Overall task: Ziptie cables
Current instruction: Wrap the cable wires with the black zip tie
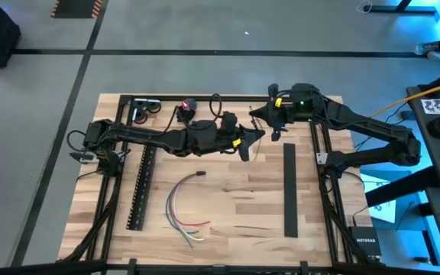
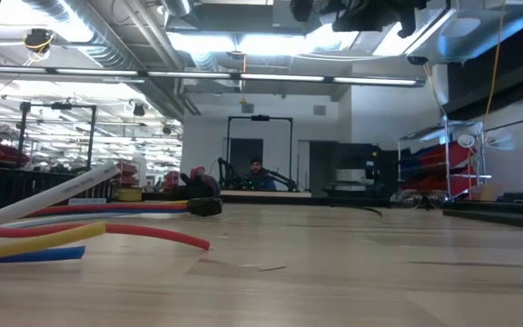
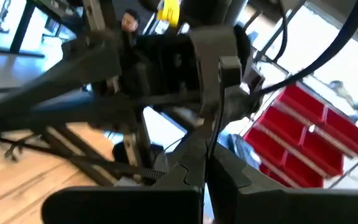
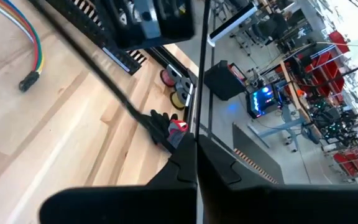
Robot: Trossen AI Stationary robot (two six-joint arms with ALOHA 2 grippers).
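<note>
The cables [image 1: 183, 206], thin white, red, green and yellow wires joined at a black end [image 1: 200, 174], lie loose on the wooden table's middle; they also show in the low view [image 2: 152, 233] and the right wrist view [image 4: 27, 37]. No gripper touches them. My left gripper [image 1: 248, 145] and my right gripper [image 1: 264, 126] hover close together above the table's far middle, beyond the cables. Both are shut, each on a thin dark zip-tie strip [image 3: 218, 118] [image 4: 199, 68]. Whether it is one strip or two, I cannot tell. My left gripper [image 3: 205, 180] pinches the thin dark strip between its two shut fingers; the strip [image 3: 211, 149] runs on past the fingertips to a small square head [image 3: 229, 65], clear of the table. My right gripper [image 4: 197, 155] pinches a thin dark strip between its shut fingers; the strip [image 4: 198, 118] runs straight on past the fingertips, in the air above the table.
A long black slotted bar [image 1: 140, 187] lies left of the cables, a plain black bar [image 1: 290, 191] right of them. Tape rolls [image 1: 145, 107] sit at the far left. Black frame rails [image 1: 205, 97] border the table. A person [image 2: 256, 173] sits far behind.
</note>
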